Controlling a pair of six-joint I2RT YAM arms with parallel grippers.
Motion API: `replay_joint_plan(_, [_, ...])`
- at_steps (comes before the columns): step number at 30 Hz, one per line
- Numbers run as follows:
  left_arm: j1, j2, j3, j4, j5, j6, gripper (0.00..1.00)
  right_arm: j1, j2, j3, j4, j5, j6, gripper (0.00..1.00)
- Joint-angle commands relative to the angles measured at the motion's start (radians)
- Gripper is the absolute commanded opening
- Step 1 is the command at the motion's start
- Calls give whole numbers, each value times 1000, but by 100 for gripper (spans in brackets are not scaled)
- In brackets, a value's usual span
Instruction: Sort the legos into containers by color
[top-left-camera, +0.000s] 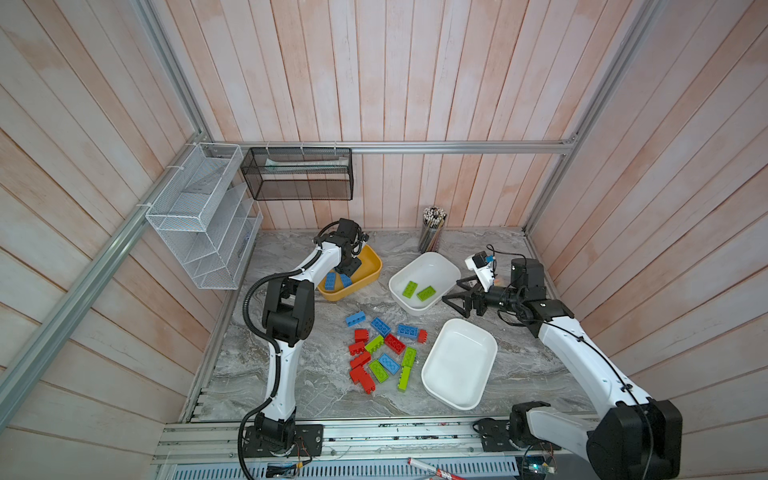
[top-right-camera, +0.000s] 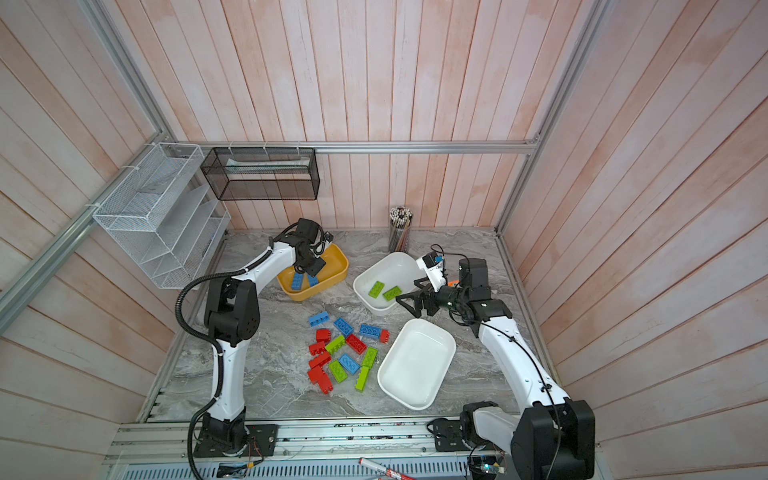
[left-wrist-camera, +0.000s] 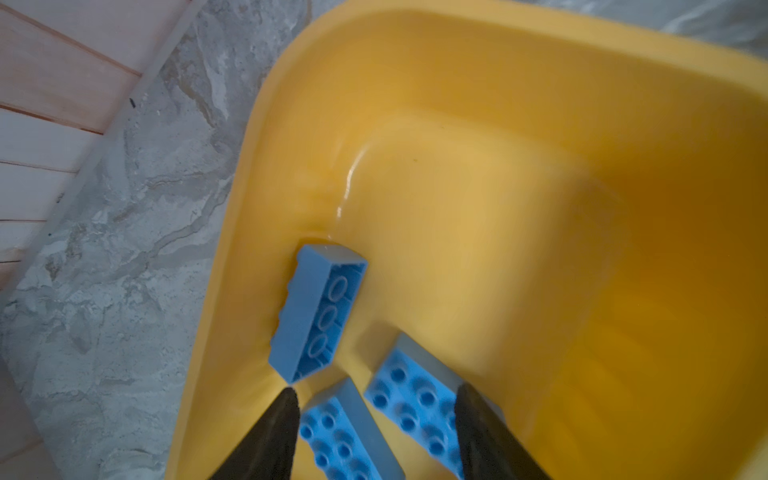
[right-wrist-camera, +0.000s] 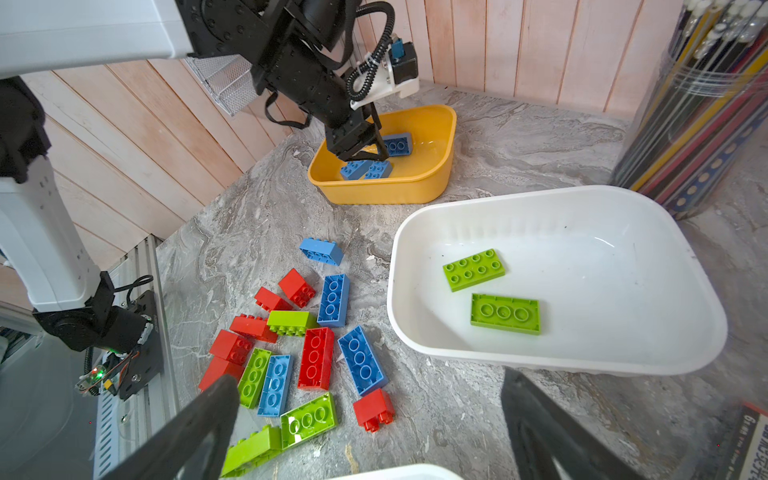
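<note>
Blue drop into 11 o'clock tub (top-left-camera: 371, 261) judged done; left pincer (left-wrist-camera: 376, 390) and right pincer (right-wrist-camera: 370, 378) open, empty; brick to be fetched from pile (top-left-camera: 392, 343).

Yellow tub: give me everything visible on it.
The yellow tub is a shallow rounded-rectangle bin of glossy mustard plastic with a rolled rim. It sits upright and flat at the back left of the grey marbled tabletop. Three blue bricks lie inside: two studs-up side by side, one tipped on its side against the tub's inner side, hollow underside showing. The left end effector hangs inside above the pair, jaws apart, gripping nothing.
</note>
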Motion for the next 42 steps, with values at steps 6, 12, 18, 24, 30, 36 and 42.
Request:
replay_joint_plan(6, [-97,-339,-312,-66,252,-61,69,-3,-12,35,-22,-5,-13,98])
replay_joint_plan(12, [-128,-437,-535,23,251,-42,70,-2,-20,31,-24,-6,-10,98])
replay_joint_plan(18, [-144,-390,-604,124,197,-1,70,-3,-34,15,-22,-5,-3,98])
replay_joint_plan(24, [-146,-310,-605,159,94,24,69,-3,-41,7,-21,1,1,98])
replay_joint_plan(30, [-147,-265,-600,150,123,41,56,-3,-38,0,-16,-1,-2,98])
replay_joint_plan(36, [-141,-248,-596,131,103,42,33,-4,-36,-4,-15,-3,-6,98])
replay_joint_plan(42, [-141,-290,-499,37,140,2,23,-4,-37,9,-20,2,-8,98])
